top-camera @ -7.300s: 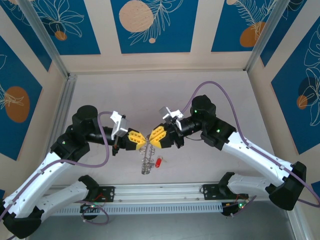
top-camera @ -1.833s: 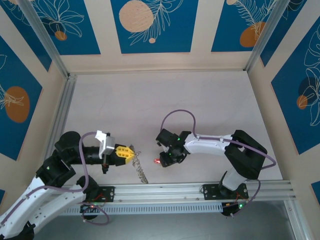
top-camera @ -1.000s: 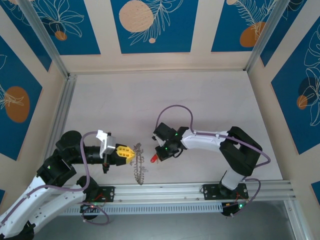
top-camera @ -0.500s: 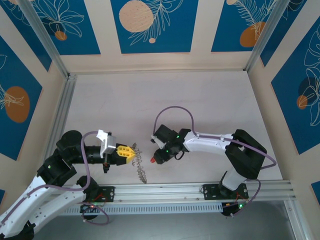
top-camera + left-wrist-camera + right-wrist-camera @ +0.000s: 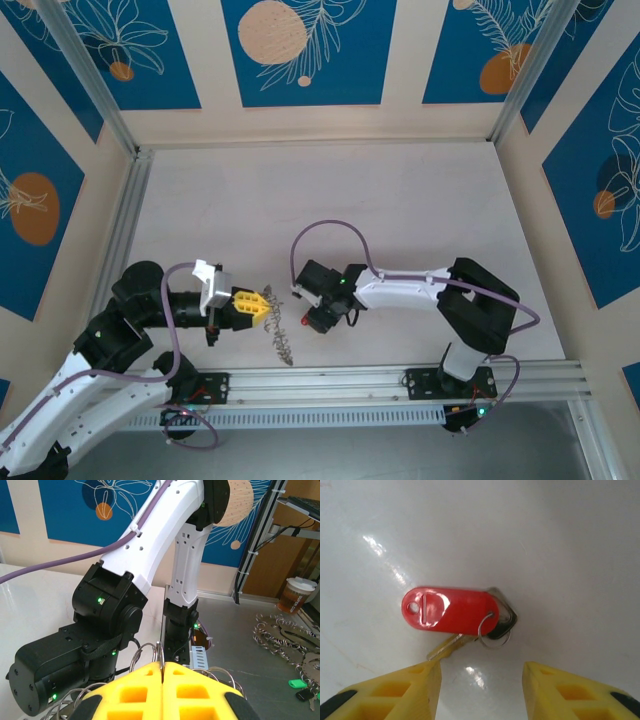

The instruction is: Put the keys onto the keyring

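Observation:
The key (image 5: 451, 611) has a red plastic tag, a small split ring and a short blade pointing toward my left finger. It lies flat on the white table (image 5: 560, 540). My right gripper (image 5: 482, 675) hovers just above it, open, its yellow fingertips (image 5: 422, 680) apart on either side and holding nothing. From above, that gripper (image 5: 318, 318) points straight down just right of the keyring (image 5: 278, 330), a silvery bunch dangling from my left gripper (image 5: 254, 306). The left gripper (image 5: 163, 666) is shut on the keyring (image 5: 159, 652), whose wire loops stick out between the yellow pads.
An aluminium rail (image 5: 330, 385) runs along the near edge and another (image 5: 125, 230) along the left side. The right arm's black wrist (image 5: 95, 645) stands close in front of the left gripper. Beyond the table lie a pile of spare rings (image 5: 280, 635) and a coffee cup (image 5: 296, 592).
The right gripper moved down to the red key, which already lay on the table, and opened wider over it. The left gripper has moved a little left and toward the near edge with the keyring.

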Available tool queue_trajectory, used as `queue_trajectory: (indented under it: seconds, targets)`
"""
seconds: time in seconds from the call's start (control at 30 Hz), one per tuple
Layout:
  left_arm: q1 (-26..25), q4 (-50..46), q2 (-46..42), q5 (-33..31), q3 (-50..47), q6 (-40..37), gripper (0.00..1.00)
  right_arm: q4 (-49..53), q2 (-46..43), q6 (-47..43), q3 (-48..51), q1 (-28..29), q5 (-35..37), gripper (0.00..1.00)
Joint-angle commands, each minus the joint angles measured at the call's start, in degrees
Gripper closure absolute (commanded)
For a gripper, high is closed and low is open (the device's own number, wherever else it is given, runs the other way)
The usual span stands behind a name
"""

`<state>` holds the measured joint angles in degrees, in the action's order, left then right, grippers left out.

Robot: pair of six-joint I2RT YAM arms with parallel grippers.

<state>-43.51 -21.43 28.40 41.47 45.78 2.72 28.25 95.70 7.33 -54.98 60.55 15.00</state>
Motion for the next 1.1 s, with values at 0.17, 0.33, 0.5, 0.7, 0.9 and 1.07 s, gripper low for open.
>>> queue_trajectory:
  seconds: [0.17,0.33,0.5,0.7,0.9,1.07]
  targets:
    - [0.28,2.6,-1.51,-0.47,0.64,0.43,1.0,-1.44,3.5,-4.43,-2.32,0.11,1.85,0.57]
    - [0.31,2.4,-1.27,-0.58,0.63,0.18,1.0,-1.63,4.31,-4.91,-3.02,0.14,2.0,0.69]
    - [0.31,2.35,-1.33,-0.78,0.63,0.18,1.0,-1.8,4.26,-5.86,-3.11,0.33,1.65,0.79]
    - [0.3,2.27,-1.42,-1.06,0.45,0.43,1.0,-1.91,1.68,-5.27,-1.65,0.21,-0.58,0.97]
    - [0.33,3.22,-1.29,-0.96,0.28,0.87,1.0,-3.63,-6.39,-2.77,2.61,-1.68,-5.68,1.0]
    - [0.3,3.78,-1.32,-0.63,0.2,1.22,1.0,-6.27,-9.16,-3.22,5.76,-3.51,-6.49,0.82]
